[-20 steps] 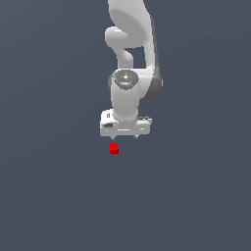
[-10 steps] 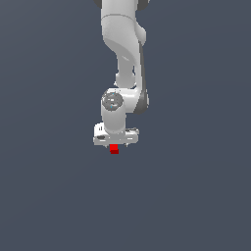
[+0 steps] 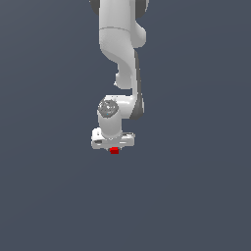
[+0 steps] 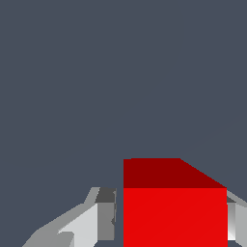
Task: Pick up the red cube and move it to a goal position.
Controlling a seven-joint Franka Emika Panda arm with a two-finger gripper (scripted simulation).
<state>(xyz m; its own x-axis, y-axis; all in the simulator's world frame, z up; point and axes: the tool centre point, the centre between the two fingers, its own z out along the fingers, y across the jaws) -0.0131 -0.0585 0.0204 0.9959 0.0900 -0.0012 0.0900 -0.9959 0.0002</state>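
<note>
The red cube [image 3: 114, 151] rests on the dark grey floor, and only its lower part shows beneath the white gripper [image 3: 113, 146] in the exterior view. In the wrist view the cube [image 4: 173, 212] fills the space between the two grey fingers. One finger [image 4: 103, 214] stands a small gap away from the cube. The other finger [image 4: 235, 219] is right at the cube's opposite side. The jaws straddle the cube and look open, not clamped.
The plain dark grey floor [image 3: 196, 196] surrounds the cube on all sides. The white arm [image 3: 120, 49] rises above the gripper toward the top of the exterior view.
The gripper has come down from above the cube until its fingers straddle it. The arm has stretched downward. The cube has stayed where it was.
</note>
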